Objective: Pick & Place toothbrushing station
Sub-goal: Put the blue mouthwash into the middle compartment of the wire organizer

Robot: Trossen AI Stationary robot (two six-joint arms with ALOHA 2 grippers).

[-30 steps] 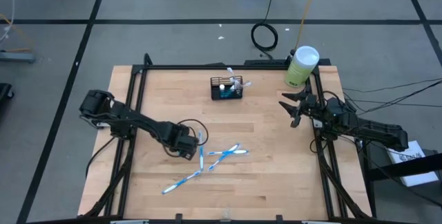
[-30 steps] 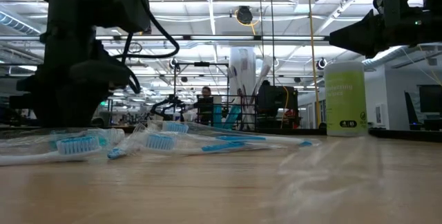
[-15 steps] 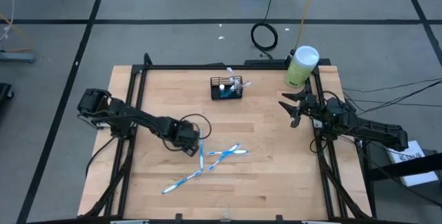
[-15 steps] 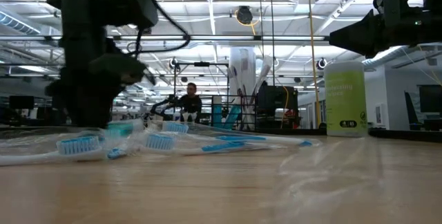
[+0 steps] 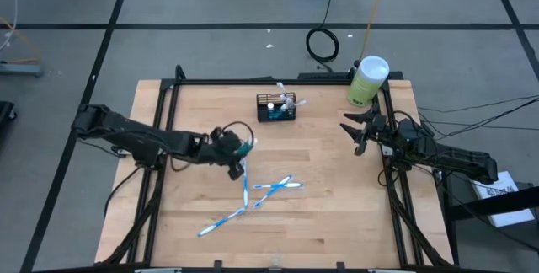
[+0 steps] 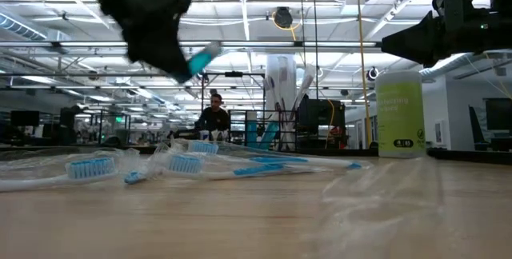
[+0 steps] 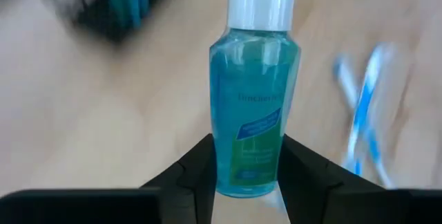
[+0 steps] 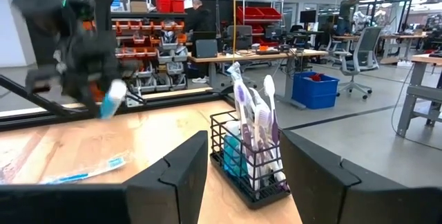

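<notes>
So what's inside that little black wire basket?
The black wire basket holds wrapped toothbrushes standing upright, heads poking above the rim, and something teal low down. The mesh hides its bottom.

The bench (image 5: 337, 214) lay bare across its whole 3 o'clock half, from the middle out to the right hand (image 5: 357, 135), which hung spread at the 3 o'clock edge. At 12 o'clock the toothbrushing station (image 5: 276, 107) stood in the way, with open wood on both sides of it. The pale-green cylinder (image 5: 367, 81) blocked the 1 o'clock corner. Scattered toothbrushes (image 5: 253, 195) cluttered the stretch toward 6 o'clock. The left hand (image 5: 238, 157), gripping a small blue bottle (image 7: 252, 106), was raised above the bench just 9 o'clock of centre.
</notes>
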